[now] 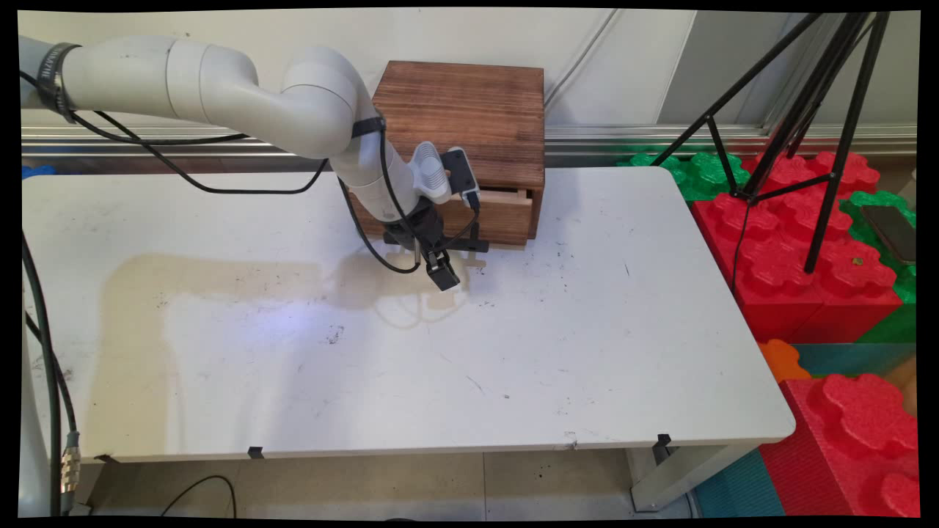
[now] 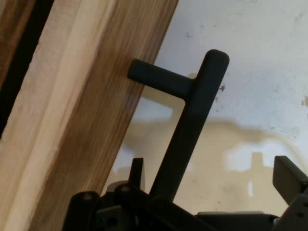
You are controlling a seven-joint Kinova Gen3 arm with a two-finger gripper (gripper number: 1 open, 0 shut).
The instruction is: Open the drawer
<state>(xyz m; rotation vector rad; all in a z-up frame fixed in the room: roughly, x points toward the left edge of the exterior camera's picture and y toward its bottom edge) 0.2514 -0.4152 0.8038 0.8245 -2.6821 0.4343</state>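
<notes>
The white desk (image 1: 513, 352) carries one wooden box (image 1: 469, 139) at its far edge, against the wall. The box has a drawer (image 1: 499, 216) in its lower front, and the drawer stands slightly pulled out from the box face. A black bar handle (image 1: 469, 246) is fixed to the drawer front on short black posts.

The claw (image 1: 442, 273) is positioned directly in front of the drawer, low over the desk and just beside the handle. The arm reaches it from the box's left side, with black cables looping down beside the wrist.

In the hand view, the drawer front (image 2: 82, 120) runs as a slanted wooden panel across the left half. The handle (image 2: 192, 125) crosses the middle of the picture, and one post joins it to the wood. The bar passes between the two fingers (image 2: 288, 178), which stand well apart on either side of it. The claw is open; the visible finger is apart from the bar, which sits closer to the finger on the drawer side.

Right of the box, off the desk, stand red and green foam blocks (image 1: 814, 242) shaped like large bricks. A black tripod (image 1: 799, 110) rests on them.
</notes>
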